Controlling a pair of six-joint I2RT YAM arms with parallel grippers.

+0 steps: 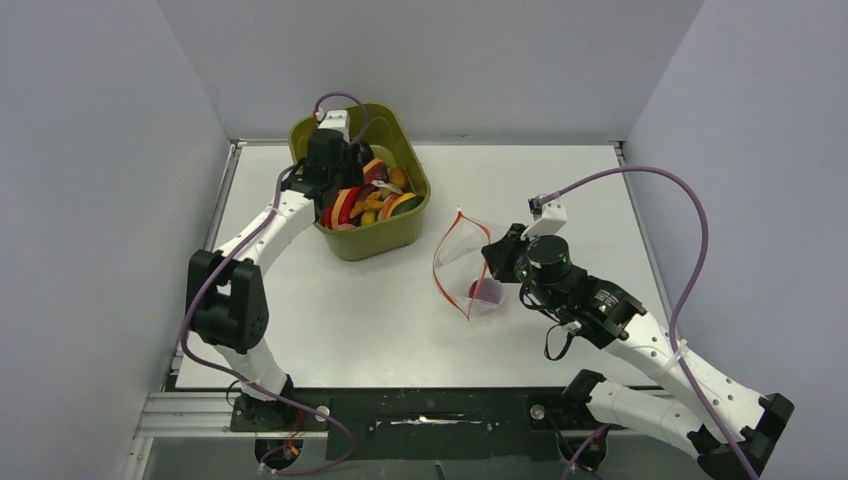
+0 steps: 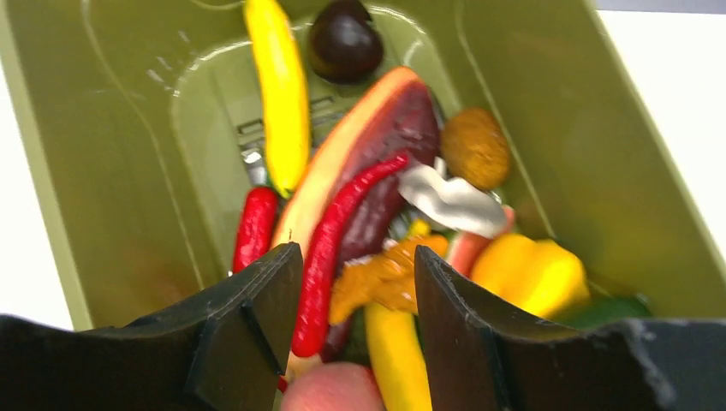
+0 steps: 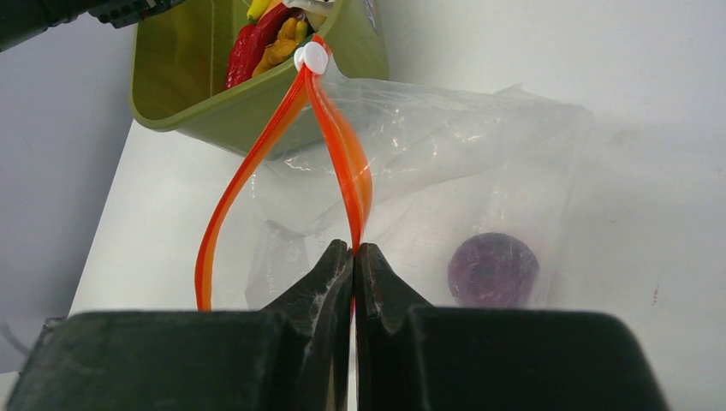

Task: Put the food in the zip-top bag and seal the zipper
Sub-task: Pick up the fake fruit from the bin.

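The food [image 1: 368, 195] lies heaped in the olive-green bin [image 1: 400, 235]. My left gripper [image 1: 343, 188] is inside the bin. In the left wrist view it [image 2: 358, 265] is open over a long red pepper [image 2: 330, 248] and an orange piece [image 2: 381, 278], with a yellow banana [image 2: 278, 94] and a dark round piece [image 2: 345, 43] beyond. The clear zip-top bag [image 1: 462, 262] stands to the bin's right, mouth open. My right gripper [image 3: 354, 250] is shut on one side of the red-orange zipper [image 3: 342, 154]. A purple round piece [image 3: 493, 270] lies inside the bag.
The bin [image 3: 171, 86] stands at the table's back, to the left of the bag. A white slider [image 3: 311, 57] sits at the far end of the zipper. Grey walls enclose the table on the left, back and right.
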